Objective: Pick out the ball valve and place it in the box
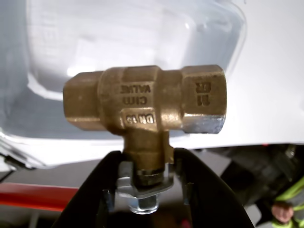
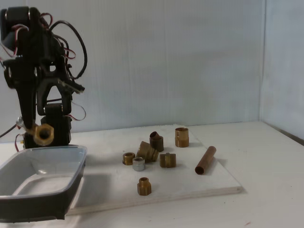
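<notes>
The ball valve point(image 1: 145, 99) is a brass body with hexagonal ends and raised lettering. It hangs across the wrist view, and its stem ends in a silver nut between my fingers. My gripper point(image 1: 145, 164) is shut on the valve's stem just under the body. Below the valve lies the box point(image 1: 213, 28), a translucent grey-white tray. In the fixed view the valve point(image 2: 42, 134) shows end-on in my gripper point(image 2: 34, 129) at the far left. It is in the air, just above the far rim of the box point(image 2: 78, 164).
Several small brass fittings point(image 2: 147, 152) and a silver one point(image 2: 138, 164) lie on the flat white board point(image 2: 199, 185), right of the box. A copper-brown pipe piece point(image 2: 205, 160) lies further right. A person's yellow sleeve point(image 1: 289, 202) shows at the lower right.
</notes>
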